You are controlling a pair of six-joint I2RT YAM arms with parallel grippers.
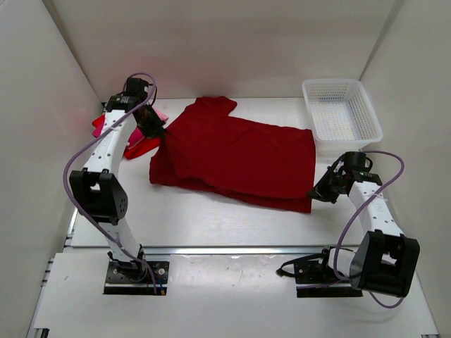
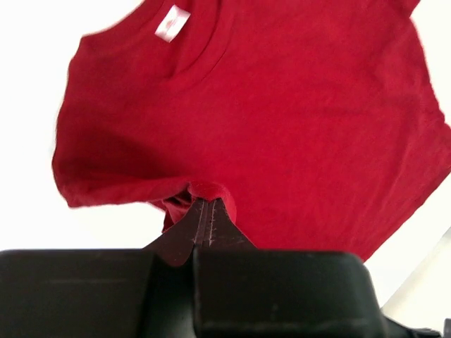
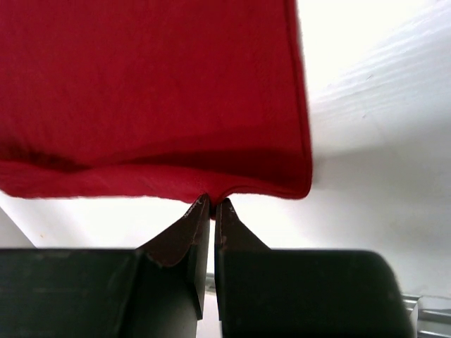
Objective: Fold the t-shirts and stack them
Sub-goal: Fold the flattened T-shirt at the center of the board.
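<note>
A dark red t-shirt [image 1: 239, 155] lies spread across the middle of the table, collar toward the left and hem toward the right. My left gripper [image 1: 163, 135] is shut on a bunched fold of its sleeve edge [image 2: 206, 189]. The white neck label [image 2: 172, 23] shows in the left wrist view. My right gripper [image 1: 315, 191] is shut on the hem [image 3: 211, 191] near the shirt's near right corner. More t-shirts lie heaped behind the left arm: a pink one [image 1: 161, 114], a bright red one [image 1: 137, 148] and a magenta bit [image 1: 99, 125], all mostly hidden by the arm.
A white lattice basket [image 1: 337, 82] stands at the back right, just beyond the dark red shirt's far right corner. White walls close in the table on the left, back and right. A metal rail [image 1: 225, 248] runs along the near edge.
</note>
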